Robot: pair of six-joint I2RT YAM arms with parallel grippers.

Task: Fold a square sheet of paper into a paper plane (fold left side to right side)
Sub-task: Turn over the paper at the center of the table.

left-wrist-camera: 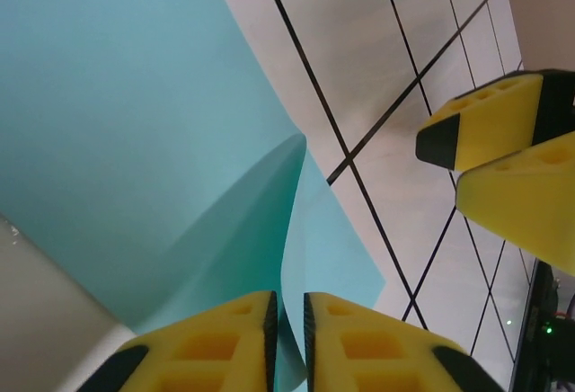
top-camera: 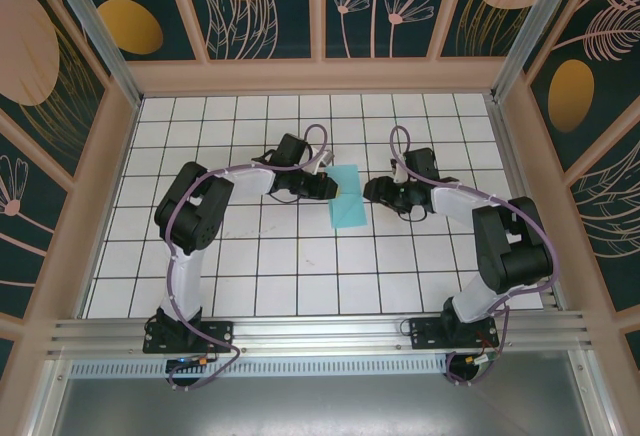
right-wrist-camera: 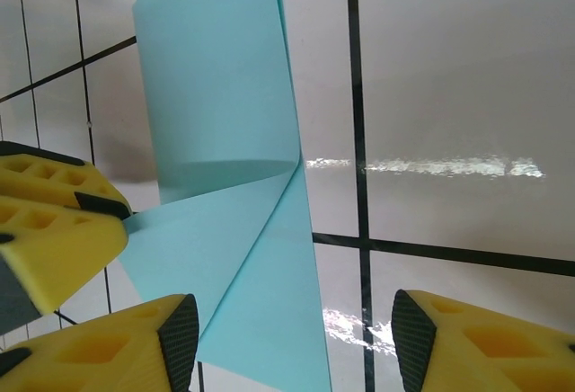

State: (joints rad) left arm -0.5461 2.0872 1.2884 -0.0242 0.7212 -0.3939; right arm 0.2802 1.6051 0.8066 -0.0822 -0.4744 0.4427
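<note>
The square sheet of paper is light turquoise and lies on the white gridded table between both arms, doubled over into a tall narrow shape. My left gripper reaches it from the left. In the left wrist view its yellow fingers are shut on a lifted, curling edge of the sheet. My right gripper sits just right of the paper and is open. In the right wrist view its pads straddle the sheet's near right edge without touching it. The left gripper's tips pinch a flap there.
The table is boxed in by wooden-framed patterned walls at the back and both sides. An aluminium rail carrying both arm bases runs along the near edge. Bare grid tiles surround the paper.
</note>
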